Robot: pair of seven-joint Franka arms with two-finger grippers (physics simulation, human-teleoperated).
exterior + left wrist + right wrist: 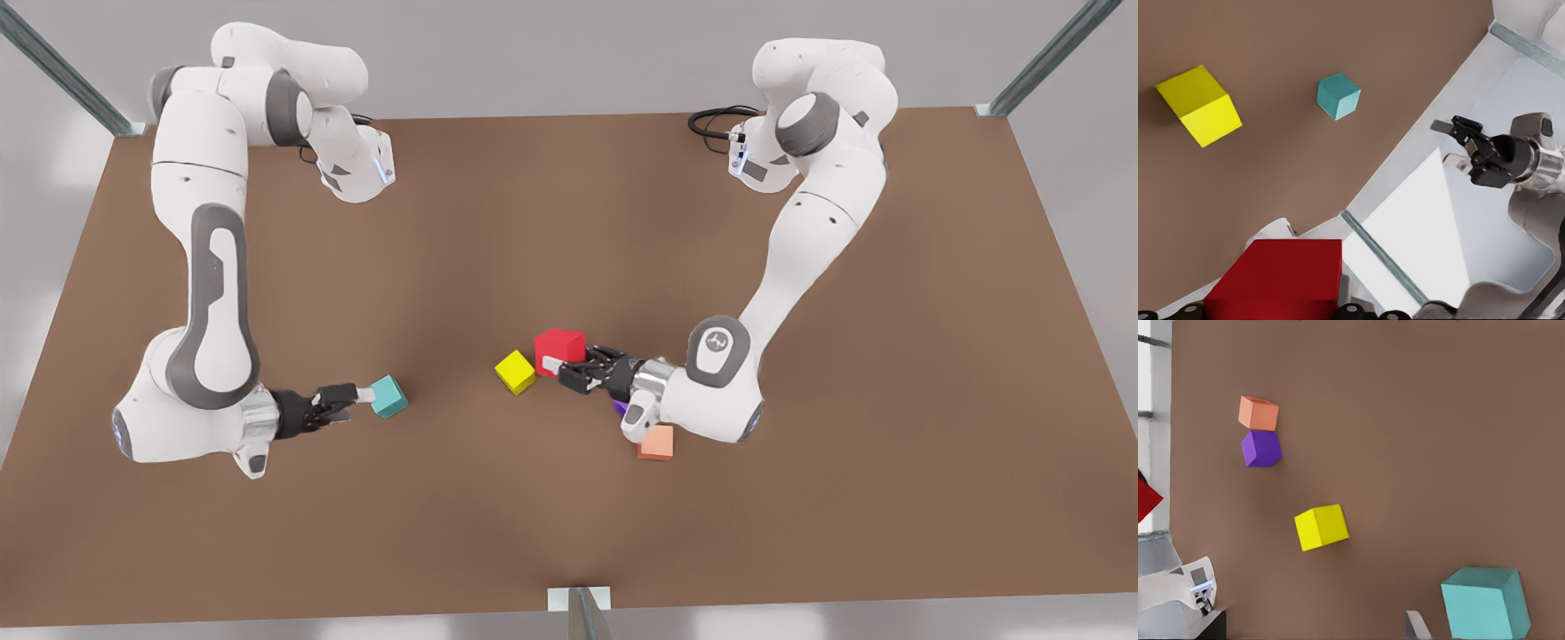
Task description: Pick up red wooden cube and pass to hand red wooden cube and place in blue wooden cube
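- My left gripper (553, 364) lies low and level at the front view's right, reaching toward 9 o'clock, its fingers clenched on the red wooden cube (560, 346), which is held clear of the desk (498, 222) just beside the yellow cube (515, 372).
- My right gripper (360, 393) lies low at the front view's left, pointing toward 3 o'clock at the blue wooden cube (388, 396); one finger tip is right at the cube — whether the fingers grasp it I cannot tell.
- The right wrist view shows the purple cube (1261, 449) touching the salmon-orange cube (1259, 413); in the front view my left arm hides most of the purple one.
- The left wrist view shows my right gripper (1448, 143) far off, fingers spread.
- The desk is plain brown, with grey walls and metal struts (62, 76) around it.
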